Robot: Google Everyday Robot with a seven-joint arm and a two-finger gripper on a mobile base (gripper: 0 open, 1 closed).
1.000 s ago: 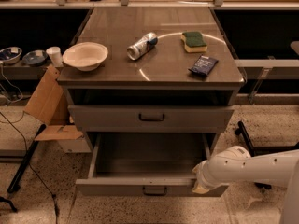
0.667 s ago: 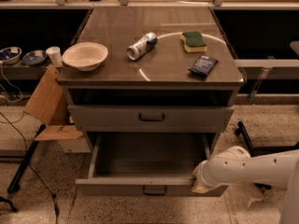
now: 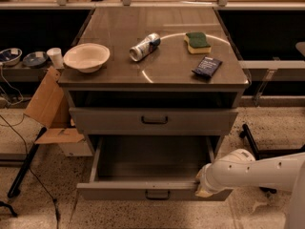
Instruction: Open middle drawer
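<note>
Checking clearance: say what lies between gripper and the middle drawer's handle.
Camera view: bare front panel only. The gripper sits at the right front corner of the middle drawer.

The one camera looked down from above and in front of the counter [image 3: 119,27], squarely and fairly near; the tool [image 3: 202,187] sat low, below the counter's front right corner.

The middle drawer [image 3: 114,191] stands pulled out beneath a closed drawer [image 3: 105,120] — the end effector [image 3: 203,189] at its right front corner. On the counter [image 3: 167,73]: a pale bowl [image 3: 86,57], a tipped can [image 3: 145,46], a green sponge [image 3: 197,42], a dark packet [image 3: 207,67].
</note>
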